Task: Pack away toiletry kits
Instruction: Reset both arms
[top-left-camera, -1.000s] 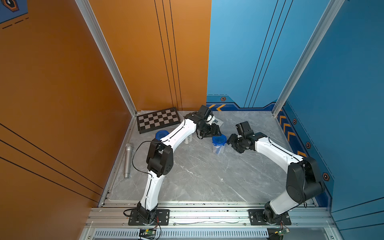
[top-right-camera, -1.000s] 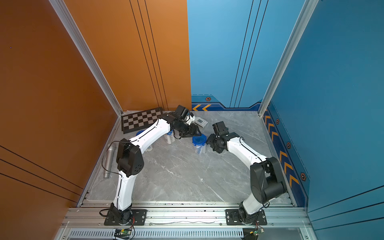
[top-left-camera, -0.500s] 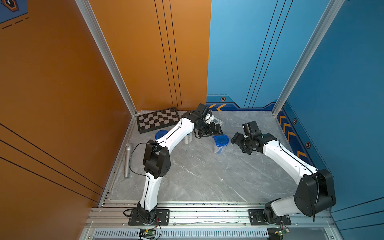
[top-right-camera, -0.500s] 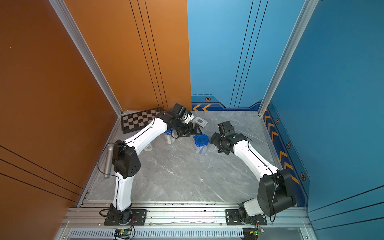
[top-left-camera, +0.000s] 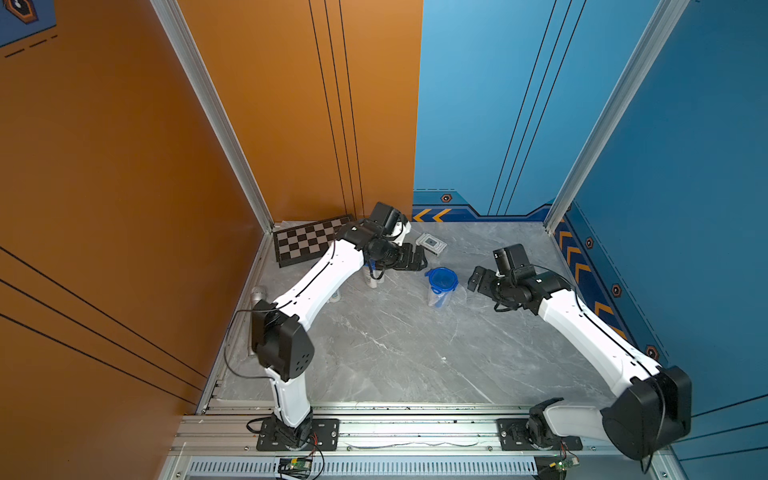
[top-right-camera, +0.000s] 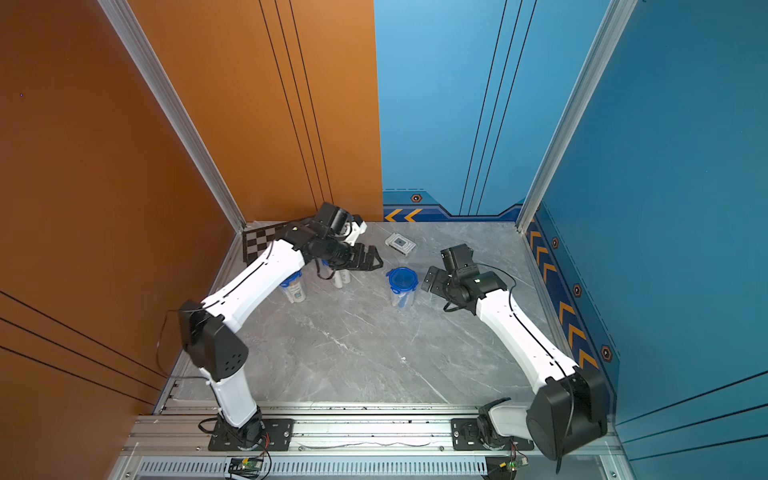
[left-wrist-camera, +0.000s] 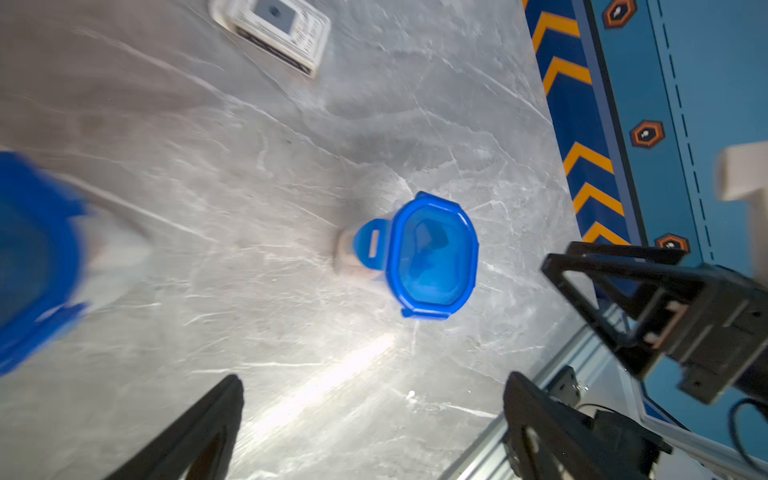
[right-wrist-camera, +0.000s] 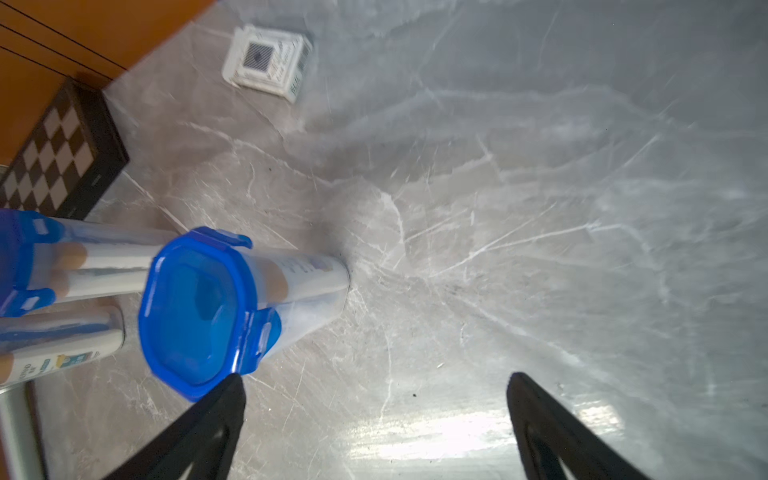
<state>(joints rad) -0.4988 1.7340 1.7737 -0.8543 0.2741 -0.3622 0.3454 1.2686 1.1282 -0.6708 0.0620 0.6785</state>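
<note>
A tall clear cup (top-left-camera: 439, 296) with a blue lid (top-left-camera: 441, 279) stands upright just right of centre in both top views, with kit items faintly visible inside. The left gripper (top-left-camera: 420, 262) hangs at the cup's upper left and the right gripper (top-left-camera: 473, 280) is just to its right. Both are spread wide, pinching nothing and clear of the cup.

In the left wrist view one lid tab (left-wrist-camera: 371, 243) juts out sideways and is probably unlatched. If so, steady the cup wall with one pincer and press the tab down gently with the other, because a tall cup tips easily.

Further left, partly under the left arm, stand a second cup (top-right-camera: 293, 286) with a blue lid and a third cup (top-right-camera: 340, 277) whose lid you cannot make out. A flat white box (top-left-camera: 431, 243) lies above the middle cup, and a chessboard (top-left-camera: 307, 246) sits at upper left.
</note>
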